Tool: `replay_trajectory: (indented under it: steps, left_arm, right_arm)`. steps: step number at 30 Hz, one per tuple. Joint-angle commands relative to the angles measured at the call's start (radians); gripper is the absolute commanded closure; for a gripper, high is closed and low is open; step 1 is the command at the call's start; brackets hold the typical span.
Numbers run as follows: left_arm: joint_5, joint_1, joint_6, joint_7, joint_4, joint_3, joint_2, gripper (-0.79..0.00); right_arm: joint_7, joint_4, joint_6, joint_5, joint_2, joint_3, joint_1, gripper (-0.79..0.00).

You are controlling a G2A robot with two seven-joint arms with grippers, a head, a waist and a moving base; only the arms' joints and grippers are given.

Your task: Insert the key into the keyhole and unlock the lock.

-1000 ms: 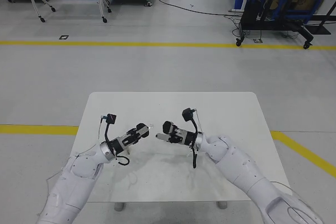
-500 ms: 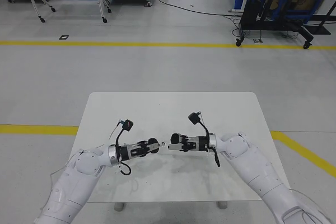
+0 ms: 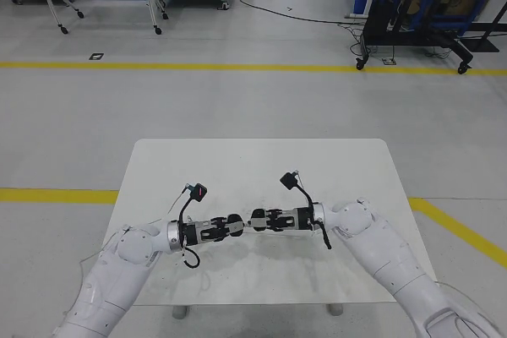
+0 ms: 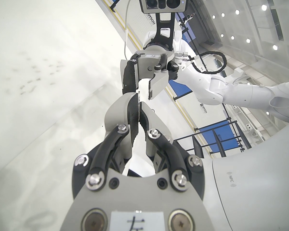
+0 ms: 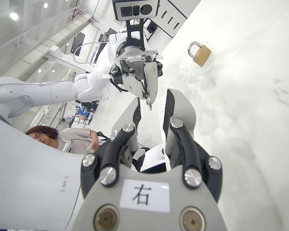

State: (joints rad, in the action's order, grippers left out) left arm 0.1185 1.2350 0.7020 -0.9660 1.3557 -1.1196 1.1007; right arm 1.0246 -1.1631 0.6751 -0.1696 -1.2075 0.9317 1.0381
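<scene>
Top view: my two arms meet tip to tip above the middle of the white worktop [image 3: 262, 160].

Starting from the left, the left gripper [image 3: 237, 226] has its fingers [image 4: 132, 111] pressed together on the key [image 5: 148, 102], a thin silver piece whose free end pokes out past them. Just beyond it, the right gripper [image 3: 255, 223] faces the left one with its fingers [image 5: 175, 106] spread apart. The key's free end sits at the mouth of that gap, and I cannot tell whether it touches either finger. In the right wrist view the padlock [image 5: 201, 55], a brass body with a silver shackle, rests on the worktop well apart from both grippers, and its shackle looks closed.
</scene>
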Motion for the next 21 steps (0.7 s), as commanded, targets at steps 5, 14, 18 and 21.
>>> replay_trajectory:
  steps: [5, 14, 18, 21]
  left_arm:
    - [0.001, -0.001, 0.002, -0.001, 0.003, 0.007, -0.003, 0.000]
    - [-0.016, 0.001, 0.011, 0.024, 0.010, 0.011, -0.008, 0.000]
    - [-0.018, -0.002, 0.008, 0.030, 0.011, 0.014, -0.010, 0.000]
    - [-0.016, -0.005, 0.007, 0.040, 0.008, 0.011, -0.011, -0.785]
  right_arm:
    - [0.002, 0.019, 0.010, -0.015, -0.004, -0.017, -0.010, -0.163]
    - [0.029, 0.028, 0.029, -0.056, -0.005, -0.032, -0.015, 0.000]
    - [0.037, 0.031, 0.036, -0.065, -0.004, -0.036, -0.017, 0.000]
    - [0.039, 0.034, 0.041, -0.073, -0.003, -0.036, -0.017, 0.000]
